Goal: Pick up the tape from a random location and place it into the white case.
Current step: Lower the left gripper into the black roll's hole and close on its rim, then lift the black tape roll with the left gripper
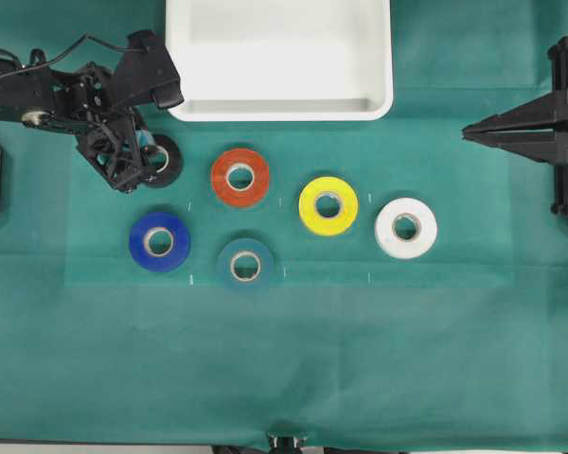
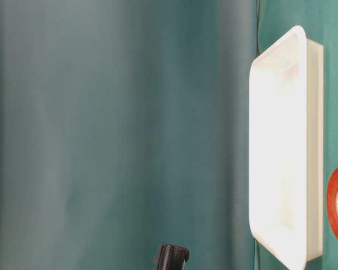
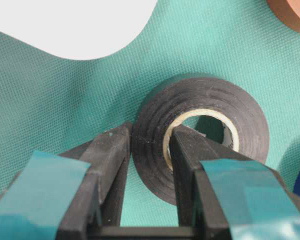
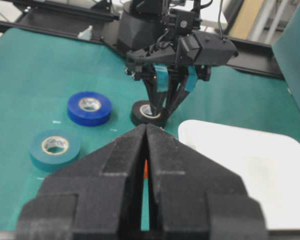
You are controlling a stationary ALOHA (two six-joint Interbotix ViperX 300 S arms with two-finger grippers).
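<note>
Tape (image 3: 200, 135), the black roll with the pale core, lies flat on the green cloth (image 1: 284, 369) at about 10 o'clock in the overhead view, just off the near-left corner of the white case (image 1: 280, 106). The left gripper (image 3: 150, 145) straddles the roll's wall, one finger (image 3: 110, 155) outside and the other finger (image 3: 187, 150) down inside the core, both pads pressed against the winding; it looks clamped on the tape, though the roll has not left the cloth. The right gripper (image 4: 146, 165) waits at 3 o'clock with its jaws together, holding nothing.

Risk lies in the narrow grip. Only one side of the ring is pinched, so on lifting the roll may swing or tilt about the pads, and a smooth vinyl face could slide free if the squeeze is light. A tilted roll carried towards 12 o'clock could catch the raised rim of the case rather than clear it. The orange roll (image 1: 240, 177) sits near at 3 o'clock of the tape and the blue roll (image 1: 159, 241) near at 6 o'clock; the teal roll (image 1: 245, 265), yellow roll (image 1: 328, 205) and white roll (image 1: 406, 228) lie farther off. A low sideways sweep would likely nudge the nearest neighbours. Release from too high could let the roll bounce or land on edge and run inside the tray.
</note>
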